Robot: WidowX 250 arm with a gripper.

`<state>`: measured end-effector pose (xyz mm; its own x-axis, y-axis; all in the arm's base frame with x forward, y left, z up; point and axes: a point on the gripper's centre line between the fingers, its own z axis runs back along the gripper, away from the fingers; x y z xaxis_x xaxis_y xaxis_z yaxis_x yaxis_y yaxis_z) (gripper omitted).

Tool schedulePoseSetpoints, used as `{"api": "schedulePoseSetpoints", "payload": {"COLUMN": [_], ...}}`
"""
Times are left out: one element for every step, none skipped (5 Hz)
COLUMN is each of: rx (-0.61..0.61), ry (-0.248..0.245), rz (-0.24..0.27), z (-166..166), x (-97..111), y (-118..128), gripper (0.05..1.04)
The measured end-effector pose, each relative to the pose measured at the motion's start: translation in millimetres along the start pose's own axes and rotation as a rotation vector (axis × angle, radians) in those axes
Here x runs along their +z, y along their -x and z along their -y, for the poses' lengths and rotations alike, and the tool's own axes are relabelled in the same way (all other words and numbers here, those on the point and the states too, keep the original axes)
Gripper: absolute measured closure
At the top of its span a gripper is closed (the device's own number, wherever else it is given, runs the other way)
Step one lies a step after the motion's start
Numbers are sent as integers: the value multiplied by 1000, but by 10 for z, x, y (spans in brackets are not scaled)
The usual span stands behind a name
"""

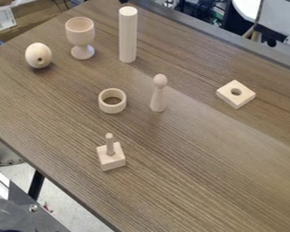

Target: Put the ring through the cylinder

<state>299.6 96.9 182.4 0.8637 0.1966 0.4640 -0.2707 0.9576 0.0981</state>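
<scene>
Your worktop (202, 186) runs at a slant through the camera view, brown with a fine, streaked wood grain. At its left you have brown cardboard (49, 17) beyond the far corner; lower down, a dark grey plate (17, 215) with a bolt in it, a black leg (36, 183) and pale, speckled floor (74, 204). Toward the upper right, a grey band (232, 44) borders the worktop, with dark cables behind it.

Your leftmost piece is a smooth, pale wooden ball (38, 55) with a small dark hole (it looks a bit like an eye). Next is an upright goblet (80, 31), round-bowled on a flared foot. Nearer the camera, a square block (112, 161) carries an upright peg (110, 144). Your ring (112, 108), a short, thick-walled band of pale wood, lies flat between goblet and block, opening upward, touching neither. The cylinder (128, 36) stands upright beyond the ring, tall, straight and plain, well apart from it. Just right of the ring stands a tapered figure (158, 94) with a rounded head, and farther right lies a flat, square-edged tile (237, 100) with a round hole. You can't tell whether the jaws are apart or together.
</scene>
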Motion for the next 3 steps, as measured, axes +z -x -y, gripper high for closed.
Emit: {"api": "schedulePoseSetpoints", "payload": {"rx": [-1,-7,-16], "ry": [1,18,20], "rz": [-27,-76,-95], "z": [8,120,161], "x": [-69,-59,-46], "y": [55,475,808], "gripper": [83,83,83]}}
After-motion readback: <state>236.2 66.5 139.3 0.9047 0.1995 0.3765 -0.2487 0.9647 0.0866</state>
